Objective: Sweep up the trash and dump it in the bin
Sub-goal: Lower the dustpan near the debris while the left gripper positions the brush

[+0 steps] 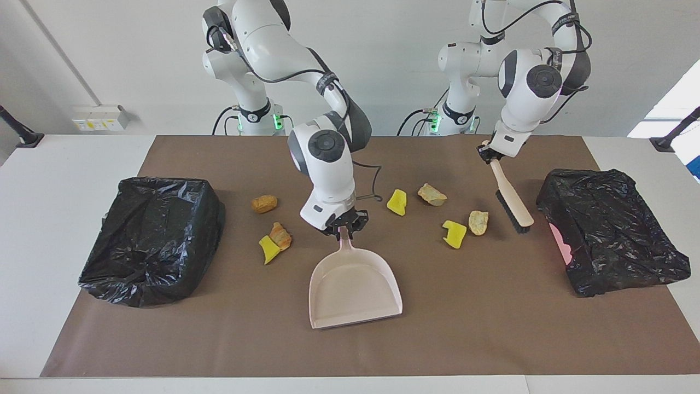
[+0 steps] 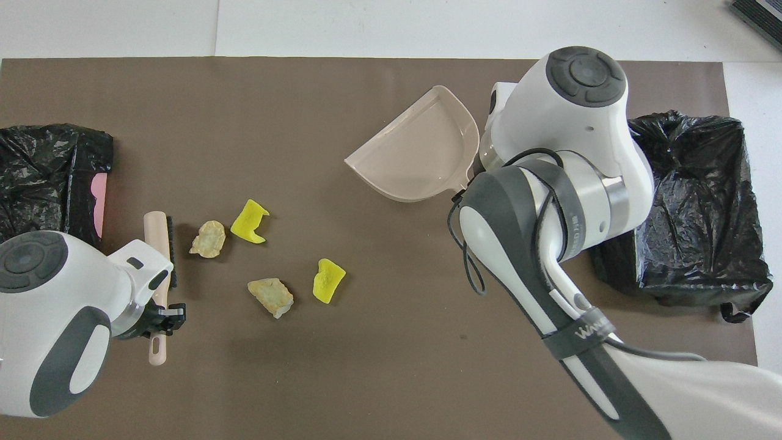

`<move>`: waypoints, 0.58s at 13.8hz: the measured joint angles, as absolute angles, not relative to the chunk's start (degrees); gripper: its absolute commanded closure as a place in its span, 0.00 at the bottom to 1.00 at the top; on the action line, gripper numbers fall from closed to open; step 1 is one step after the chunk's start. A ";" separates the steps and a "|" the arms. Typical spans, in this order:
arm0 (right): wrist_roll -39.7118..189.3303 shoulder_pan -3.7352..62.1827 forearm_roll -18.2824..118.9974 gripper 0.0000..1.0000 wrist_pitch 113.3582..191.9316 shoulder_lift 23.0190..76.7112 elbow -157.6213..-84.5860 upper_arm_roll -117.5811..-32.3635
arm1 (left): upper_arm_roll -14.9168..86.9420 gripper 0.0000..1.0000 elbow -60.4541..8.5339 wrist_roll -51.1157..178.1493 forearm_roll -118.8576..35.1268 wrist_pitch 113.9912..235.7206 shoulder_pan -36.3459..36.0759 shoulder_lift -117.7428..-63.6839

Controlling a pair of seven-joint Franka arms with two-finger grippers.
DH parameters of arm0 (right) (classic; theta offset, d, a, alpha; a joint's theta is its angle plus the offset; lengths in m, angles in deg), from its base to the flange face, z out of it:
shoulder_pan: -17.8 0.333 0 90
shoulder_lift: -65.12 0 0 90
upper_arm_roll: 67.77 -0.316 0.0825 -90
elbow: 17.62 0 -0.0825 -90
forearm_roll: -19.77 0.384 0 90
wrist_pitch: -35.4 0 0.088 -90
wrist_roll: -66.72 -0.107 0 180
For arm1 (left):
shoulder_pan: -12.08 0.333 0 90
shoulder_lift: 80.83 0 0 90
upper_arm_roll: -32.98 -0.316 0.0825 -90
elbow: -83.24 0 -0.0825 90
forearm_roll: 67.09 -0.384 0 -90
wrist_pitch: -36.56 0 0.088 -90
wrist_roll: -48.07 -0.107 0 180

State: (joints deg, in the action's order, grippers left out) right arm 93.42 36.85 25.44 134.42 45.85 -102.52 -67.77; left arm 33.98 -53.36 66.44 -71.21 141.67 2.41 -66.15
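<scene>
**A:** What is each gripper doing?

**B:** The right gripper (image 1: 343, 229) is clenched on the handle of the pink dustpan (image 1: 355, 287). The pan spreads out below its fingertips, mouth facing away from the robots. The left gripper (image 1: 485, 155) is clamped tight on the top of the brush (image 1: 511, 202) handle. The bristle head slants down from it toward the brown mat (image 1: 492, 328). I can't tell whether the bristles touch.

**A:** Where is the trash, relative to those jaws?

**B:** Four pieces lie on the mat between the two grippers:
- A yellow chunk (image 1: 397, 202) is near the right gripper.
- A tan lump (image 1: 432, 194) is next to that chunk.
- A second yellow chunk (image 1: 454, 233) is just beside another tan lump (image 1: 478, 222), which lies near the brush's bristles.

Three more lie off the right gripper toward the right arm's end of the table. One is an orange-brown lump (image 1: 264, 203). The others are an orange-brown piece (image 1: 281, 235) touching a yellow wedge (image 1: 268, 249).

**A:** And the bins?

**B:** One black-bagged bin (image 1: 153, 238) sits well past those three pieces. The other bagged bin (image 1: 612, 235) is just past the brush, at the left arm's end.

**A:** Do the two views agree?

**B:** Not on the pan. From overhead it appears turned and well short of the bin at the right arm's end, and the arm hides the right gripper there.
</scene>
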 measured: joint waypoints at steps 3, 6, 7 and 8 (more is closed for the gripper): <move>111.87 34.50 21.74 1.00 132.70 49.34 -107.38 -67.63 | 34.44 1.00 -56.12 66.42 -71.08 144.81 -0.40 -66.22; 115.34 37.89 17.15 1.00 139.46 53.89 -117.55 -68.01 | 34.52 1.00 -56.67 66.42 -69.17 147.48 -4.22 -66.30; 115.34 39.18 16.20 1.00 141.15 55.55 -120.85 -68.09 | 34.56 1.00 -56.73 66.45 -68.36 148.26 -5.62 -66.45; 115.39 40.03 15.83 1.00 142.05 57.06 -123.43 -68.17 | 34.59 1.00 -56.93 66.60 -67.68 149.52 -7.37 -66.71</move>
